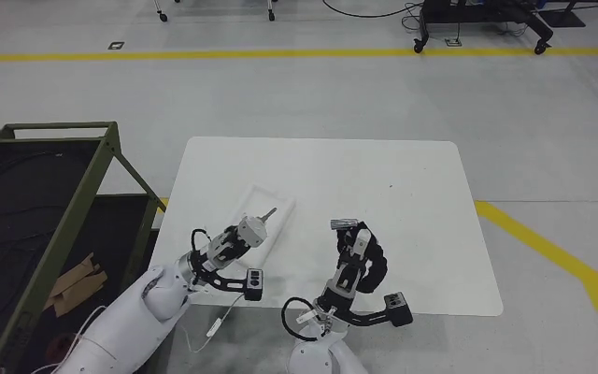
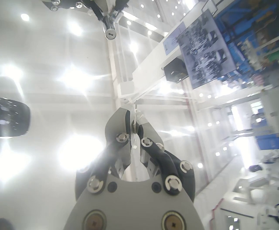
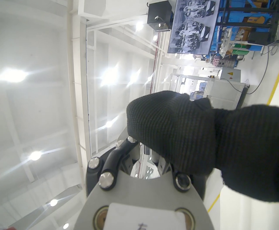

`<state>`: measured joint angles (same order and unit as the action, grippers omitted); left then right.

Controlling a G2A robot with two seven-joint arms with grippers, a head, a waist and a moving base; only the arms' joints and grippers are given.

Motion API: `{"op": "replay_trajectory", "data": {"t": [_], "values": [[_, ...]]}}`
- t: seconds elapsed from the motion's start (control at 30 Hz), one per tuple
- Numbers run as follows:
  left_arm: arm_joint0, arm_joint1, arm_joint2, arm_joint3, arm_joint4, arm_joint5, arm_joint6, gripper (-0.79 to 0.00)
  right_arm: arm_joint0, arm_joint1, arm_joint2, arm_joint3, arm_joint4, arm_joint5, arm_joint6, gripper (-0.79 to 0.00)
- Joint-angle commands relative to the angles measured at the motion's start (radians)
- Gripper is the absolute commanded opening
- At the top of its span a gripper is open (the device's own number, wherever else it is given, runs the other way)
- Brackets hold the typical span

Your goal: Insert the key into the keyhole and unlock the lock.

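Left wrist view, left pincer (image 2: 133, 122) clamping key (image 2: 135, 127), right pincer (image 2: 109, 12) gripping silver lock (image 2: 108, 22) (keyhole (image 2: 110, 33) showing)

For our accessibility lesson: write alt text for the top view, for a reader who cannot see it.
Over a white table, the left jaws hold a key and the right jaws hold a lock; the two are apart, the key not yet inserted. A white tray lies on the table under the key.

Grey floor (image 1: 280, 93) lies all round the white table (image 1: 411, 206). A yellow line (image 1: 280, 55) crosses it far beyond the left gripper (image 1: 252, 227); a green-framed rack (image 1: 65, 125) stands off on its outer side.
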<state>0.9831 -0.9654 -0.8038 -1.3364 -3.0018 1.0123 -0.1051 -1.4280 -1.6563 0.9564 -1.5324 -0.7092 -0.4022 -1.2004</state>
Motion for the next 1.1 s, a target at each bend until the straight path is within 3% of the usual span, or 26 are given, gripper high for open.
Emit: {"op": "replay_trajectory", "data": {"t": [0.0,0.6,0.8,1.07], "values": [[0.026,0.007,0.007,-0.007,-0.070,0.000,0.011,-0.785,0.012,0.001,0.005,0.009,-0.024,-0.031,0.013,-0.785],[0.044,0.014,0.026,-0.016,-0.070,0.000,0.003,-0.785,0.025,0.002,0.019,0.019,-0.031,-0.056,0.029,-0.785],[0.080,0.002,0.045,-0.022,-0.070,-0.015,-0.006,-0.785,0.043,0.016,0.098,0.022,-0.005,-0.058,0.181,-0.785],[0.119,0.004,0.124,-0.036,-0.070,0.000,0.006,-0.785,0.059,0.050,0.250,-0.029,0.100,-0.161,0.497,-0.785]]}}
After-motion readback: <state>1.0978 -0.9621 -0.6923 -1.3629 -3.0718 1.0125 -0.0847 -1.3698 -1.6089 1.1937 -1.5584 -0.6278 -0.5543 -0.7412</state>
